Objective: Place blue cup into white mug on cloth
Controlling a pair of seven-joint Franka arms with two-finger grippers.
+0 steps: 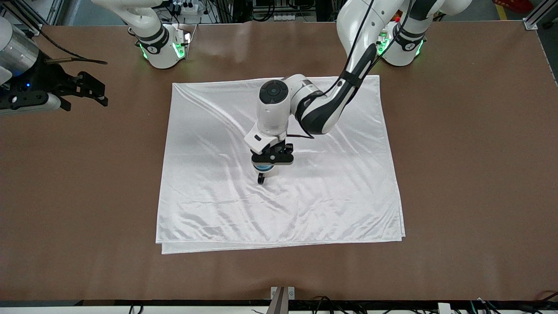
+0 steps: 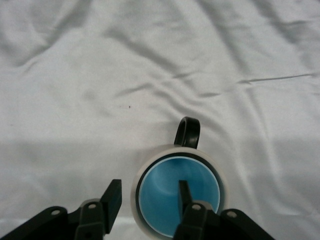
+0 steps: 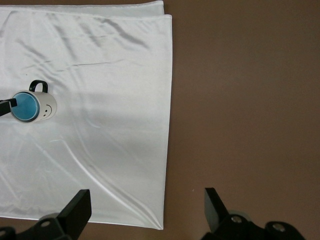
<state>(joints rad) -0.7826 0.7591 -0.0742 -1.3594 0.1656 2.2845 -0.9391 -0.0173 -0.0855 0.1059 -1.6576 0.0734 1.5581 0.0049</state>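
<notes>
Left gripper low over the middle of the cloth, right above the white mug. Jaws part open, not clamped on anything: one finger down inside the blue cup's mouth, the other finger outside the mug's wall with a gap of cloth showing between. Whether the inner finger touches the cup's wall: cannot tell.

Blue cup nested upright inside the white mug, only its light blue interior and rim on show. Mug upright on the cloth near its centre, black loop handle pointing toward the front camera.

Right gripper in the air over bare bench at the right arm's end, beside the cloth's edge; jaws spread wide, nothing between them. Arm drifting slowly.

Hidden or hard to read: in the front view, mug and cup mostly covered by the left gripper's body, just a sliver of blue, a patch of white wall and the handle peeking out beneath. Cup's outer wall entirely concealed by the mug. In the left wrist view, mug's near rim cut off by the gripper. In the right wrist view, mug small and far off, a dark smiley face on its side still legible. Cloth wrinkled, layered edges visible at its nearer corners.
</notes>
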